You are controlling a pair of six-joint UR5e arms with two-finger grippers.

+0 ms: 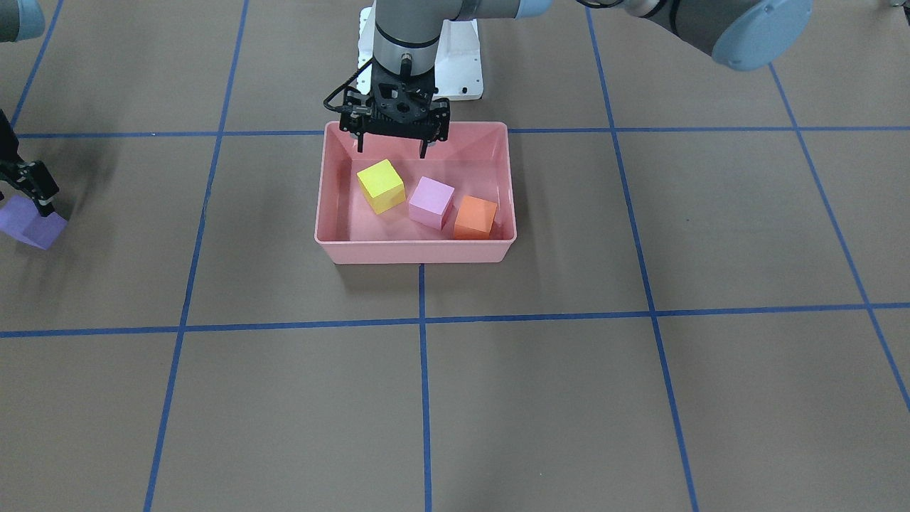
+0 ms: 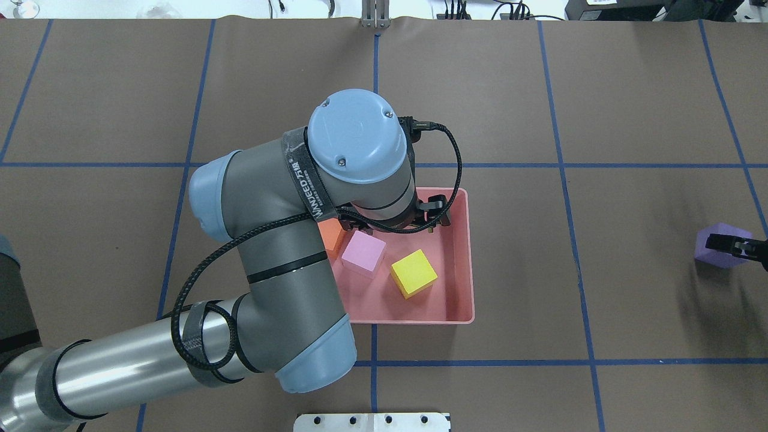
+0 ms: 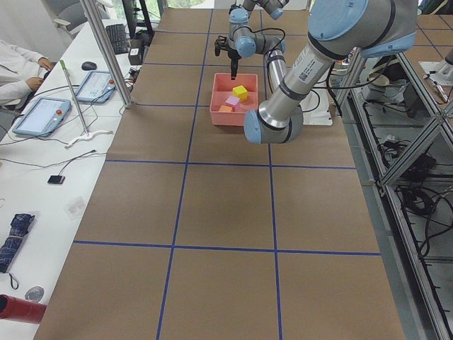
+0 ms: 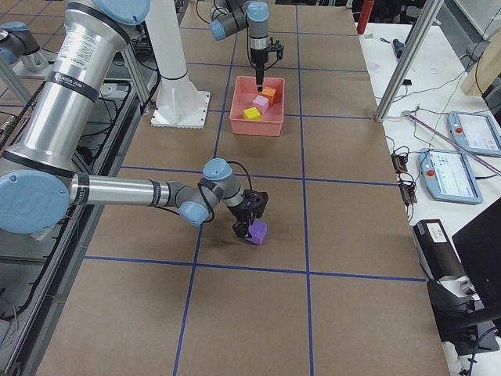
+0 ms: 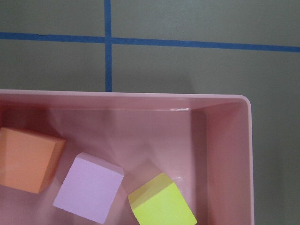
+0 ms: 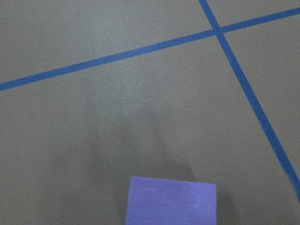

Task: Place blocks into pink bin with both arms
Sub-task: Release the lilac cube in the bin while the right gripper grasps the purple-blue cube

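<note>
The pink bin point(image 1: 416, 252) stands mid-table and holds the yellow block point(image 1: 381, 186), the light-pink block point(image 1: 431, 202) and the orange block point(image 1: 475, 217). My left gripper point(image 1: 392, 148) hangs open and empty over the middle of the bin, above the yellow block. In the overhead view my left wrist hides most of it and part of the orange block point(image 2: 332, 235). The left wrist view shows the same three blocks in the bin point(image 5: 225, 154). My right gripper point(image 1: 35, 195) is far off to my right, open over the purple block point(image 1: 28, 227), low at the table. That block also shows in the right wrist view point(image 6: 172, 201).
The white pedestal base point(image 1: 458, 67) stands just behind the bin. Blue tape lines grid the brown table. An operators' bench with tablets point(image 4: 470, 133) runs along the far side, with a person point(image 3: 14, 64) seated there.
</note>
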